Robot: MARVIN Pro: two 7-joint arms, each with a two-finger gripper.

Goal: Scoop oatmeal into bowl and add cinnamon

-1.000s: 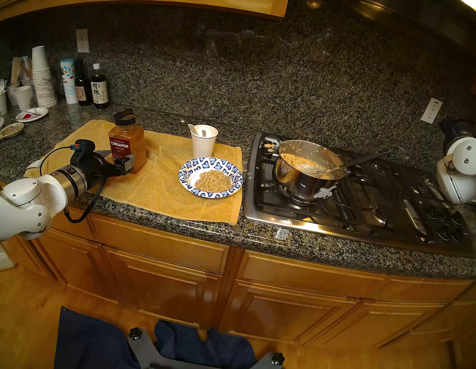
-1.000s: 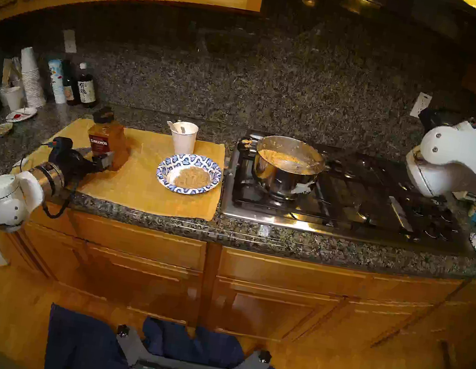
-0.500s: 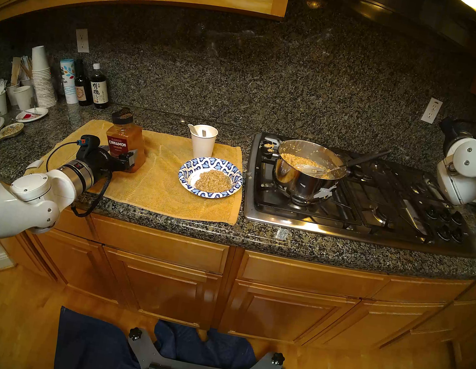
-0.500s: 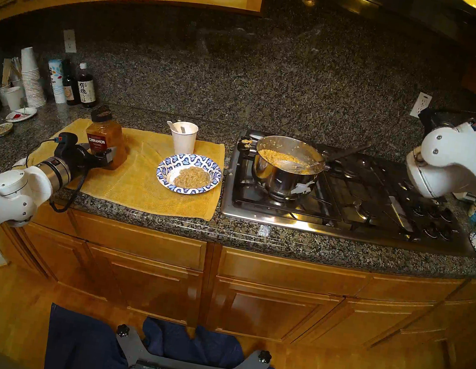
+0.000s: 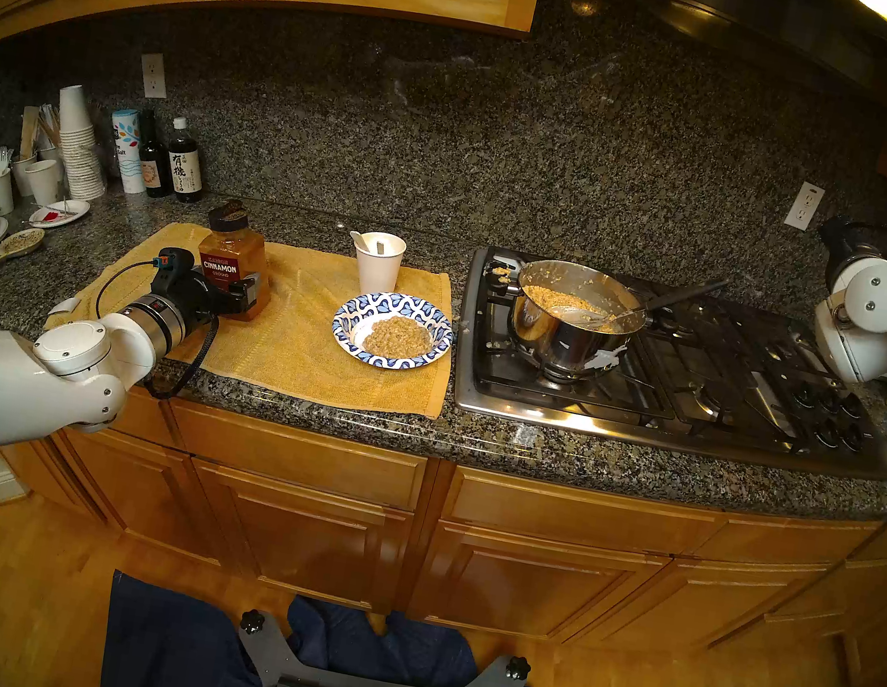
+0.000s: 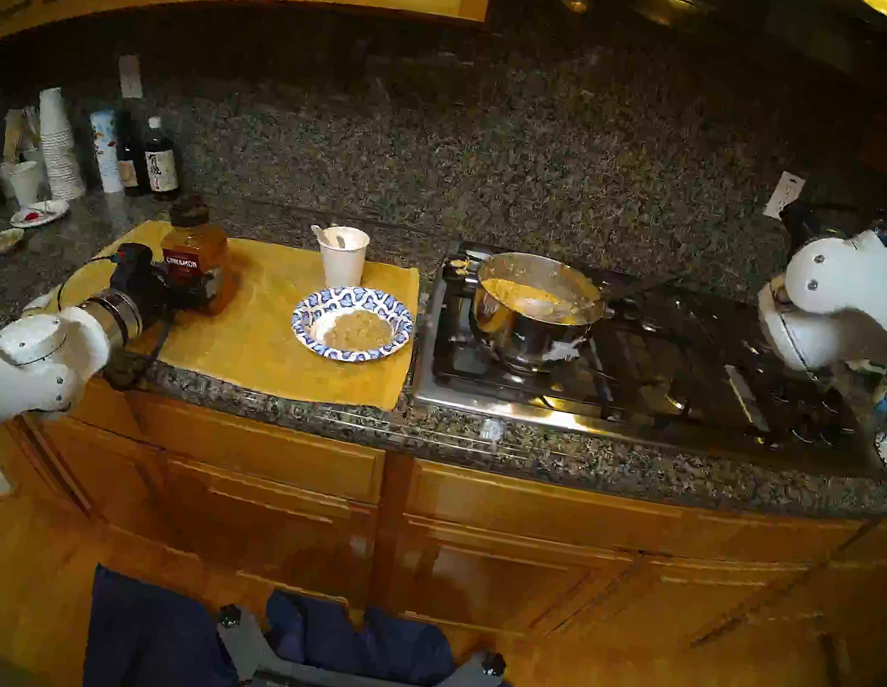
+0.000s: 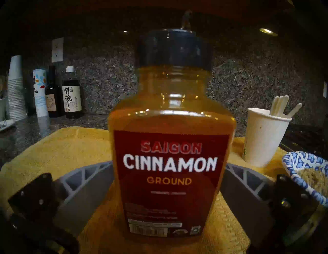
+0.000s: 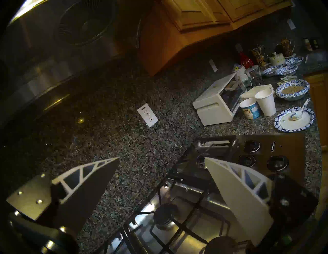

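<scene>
The left pincer straddled the cinnamon, 1 finger on each side; whether they pressed the jar could not be told. The jar stood upright on the yellow towel covering the surface, at 9 o'clock from the bowl, which held oatmeal. More filled 1 pot at 3 o'clock. The right pincer gaped empty, hidden from the head views.
</scene>
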